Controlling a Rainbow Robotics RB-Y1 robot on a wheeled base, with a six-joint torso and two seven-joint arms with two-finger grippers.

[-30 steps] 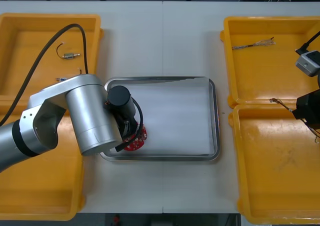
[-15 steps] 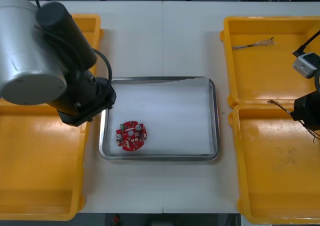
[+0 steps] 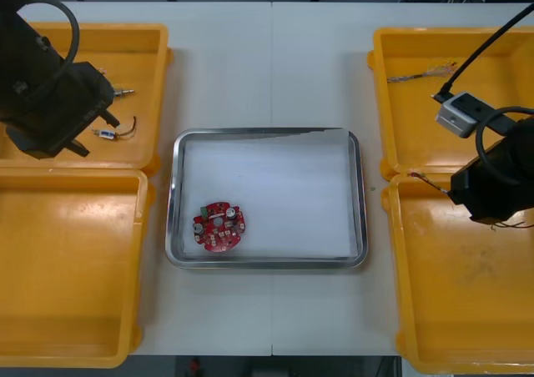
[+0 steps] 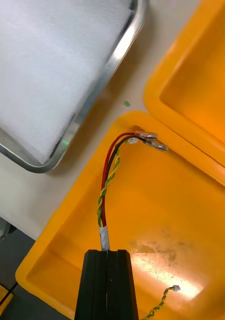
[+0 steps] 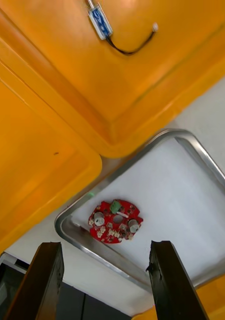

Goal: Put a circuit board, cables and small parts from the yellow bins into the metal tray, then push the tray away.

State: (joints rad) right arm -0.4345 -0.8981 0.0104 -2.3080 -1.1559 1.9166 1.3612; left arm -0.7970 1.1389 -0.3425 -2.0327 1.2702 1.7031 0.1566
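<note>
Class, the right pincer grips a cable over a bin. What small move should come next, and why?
Probably carry the right pincer sideways over the tray. It is shut on the red and yellow cable above the near right bin; the tray beside holds a board. The left pincer hangs open at the far left bin.

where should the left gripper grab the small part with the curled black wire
By the small part's blocky body, from straight above, pinching across its narrow width: it lies flat on the bin floor, and its black wire is thin and loops off one end.
</note>
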